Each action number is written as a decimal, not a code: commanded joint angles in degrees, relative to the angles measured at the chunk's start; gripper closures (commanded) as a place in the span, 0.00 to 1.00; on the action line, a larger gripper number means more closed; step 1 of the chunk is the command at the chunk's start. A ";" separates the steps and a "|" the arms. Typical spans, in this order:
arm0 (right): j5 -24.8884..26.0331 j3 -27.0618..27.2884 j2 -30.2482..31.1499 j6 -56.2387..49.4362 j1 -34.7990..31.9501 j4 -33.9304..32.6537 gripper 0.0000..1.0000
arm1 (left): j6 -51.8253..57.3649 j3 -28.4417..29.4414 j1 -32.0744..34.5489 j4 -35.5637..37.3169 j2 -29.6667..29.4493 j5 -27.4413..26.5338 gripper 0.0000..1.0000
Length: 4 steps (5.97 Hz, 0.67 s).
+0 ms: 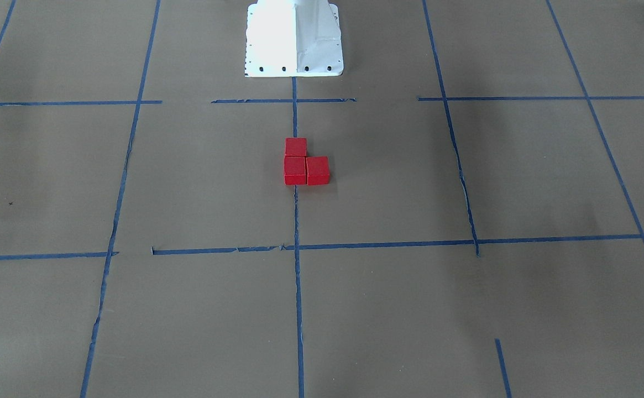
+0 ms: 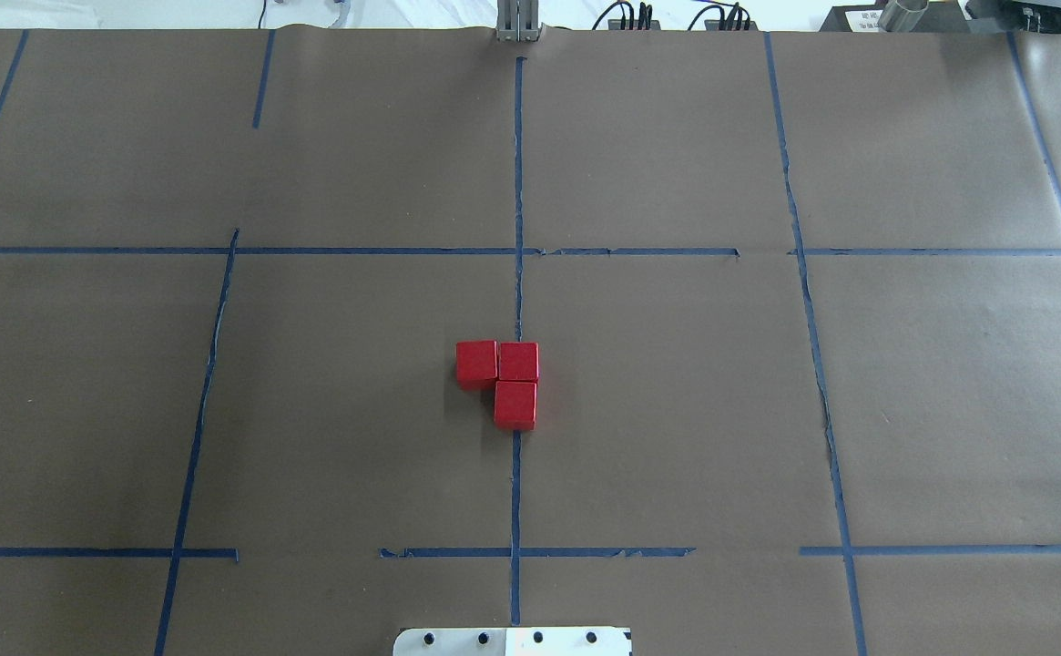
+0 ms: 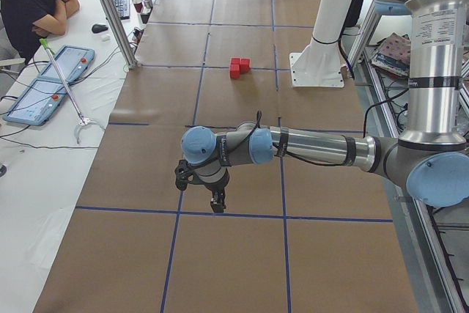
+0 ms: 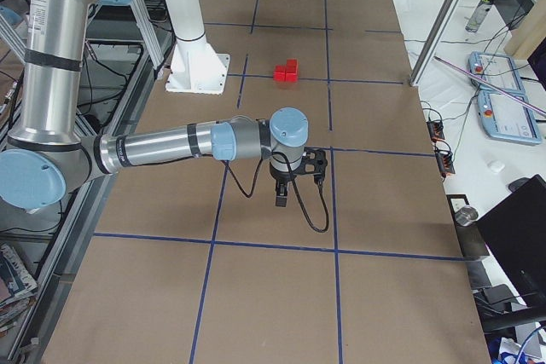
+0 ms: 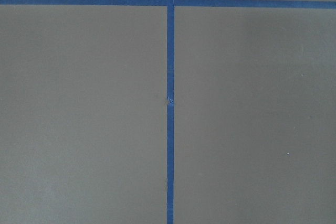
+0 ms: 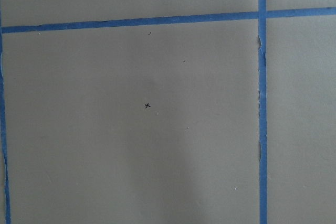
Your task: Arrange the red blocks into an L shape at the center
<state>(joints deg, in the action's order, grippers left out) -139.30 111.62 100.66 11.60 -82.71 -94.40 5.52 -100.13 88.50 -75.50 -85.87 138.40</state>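
Apparently touching nothing, left claw (image 3: 218,207), right claw (image 4: 281,201), both wide open

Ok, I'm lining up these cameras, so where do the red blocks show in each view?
Front-facing: red blocks just above middle.
Overhead: red blocks just below middle.
Left side: red blocks upper middle.
Right side: red blocks upper middle.
Left wrist: not in it.
Right wrist: not in it.
Shared landmark: white robot base, seen in all four room views.
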 commanded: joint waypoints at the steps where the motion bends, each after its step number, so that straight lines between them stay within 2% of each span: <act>1: 0.08 0.00 -0.03 0.00 0.00 0.09 0.00 | -0.15 -0.50 0.00 0.09 0.09 0.11 0.00; 4: 0.17 0.00 -0.03 0.00 0.00 0.10 0.00 | -0.50 -0.50 0.35 0.09 -0.35 -0.06 0.00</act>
